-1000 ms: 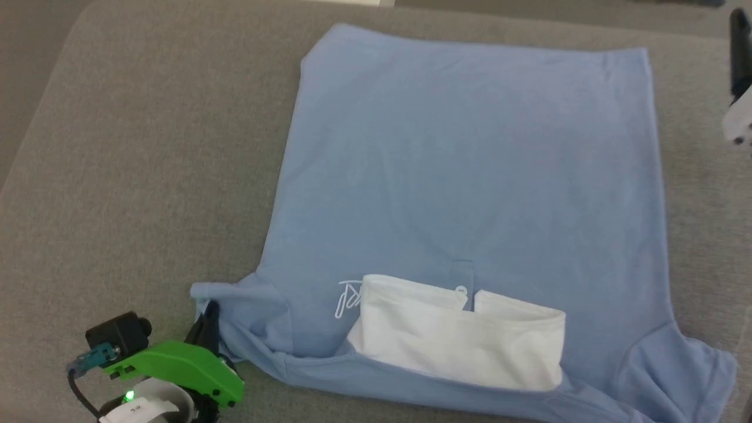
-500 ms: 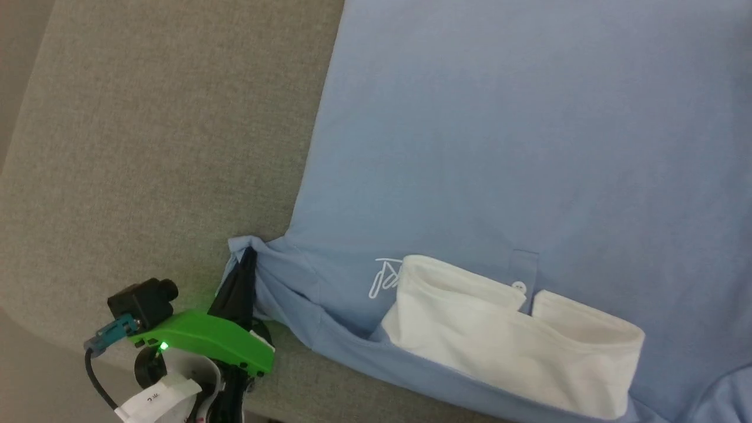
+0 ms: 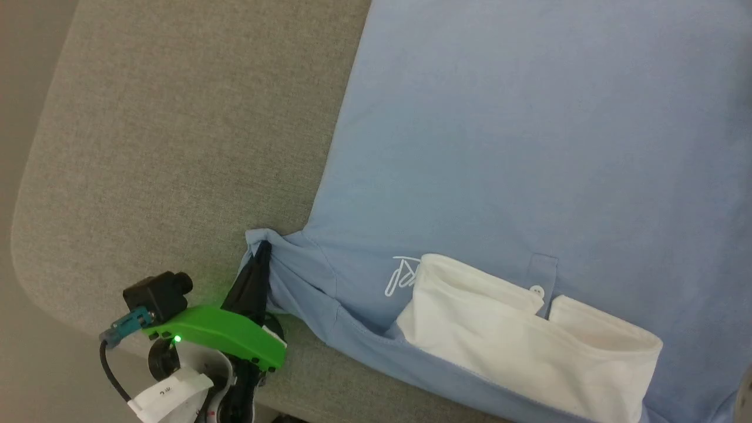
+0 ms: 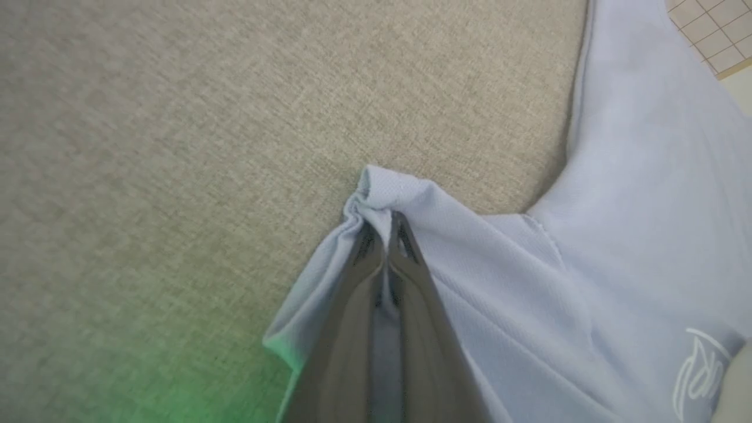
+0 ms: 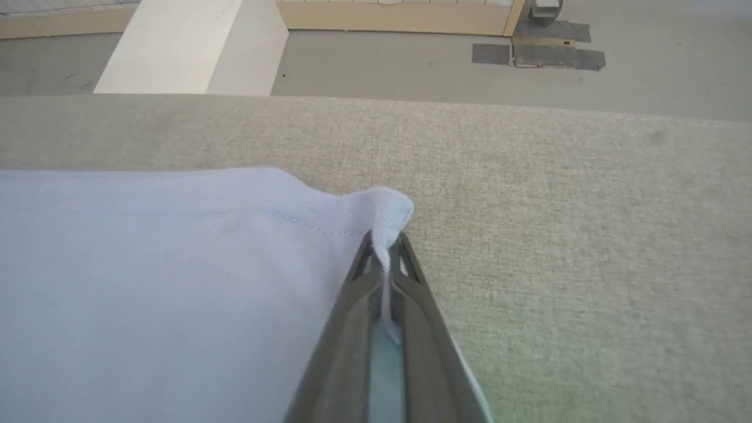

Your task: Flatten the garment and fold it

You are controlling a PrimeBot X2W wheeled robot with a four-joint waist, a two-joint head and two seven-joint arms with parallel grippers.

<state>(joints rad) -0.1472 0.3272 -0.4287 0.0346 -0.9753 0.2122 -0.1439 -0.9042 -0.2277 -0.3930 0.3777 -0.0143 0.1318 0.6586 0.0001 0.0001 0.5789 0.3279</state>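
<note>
Near the front-left corner of the grey padded top: two pinches set, fold about to start.
At the bunched sleeve tip the left gripper has its fingers pressed together on the garment, which lies spread and mostly flat across the top, with the white fabric part and script logo by the near edge. Further right, the right gripper pinches a hemmed corner close to the far edge. Flattening looks done and folding is opening, I judge. The next move calls for carrying the right pinch toward the near side while the left one holds, so the cloth carries over without dragging or twisting.
</note>
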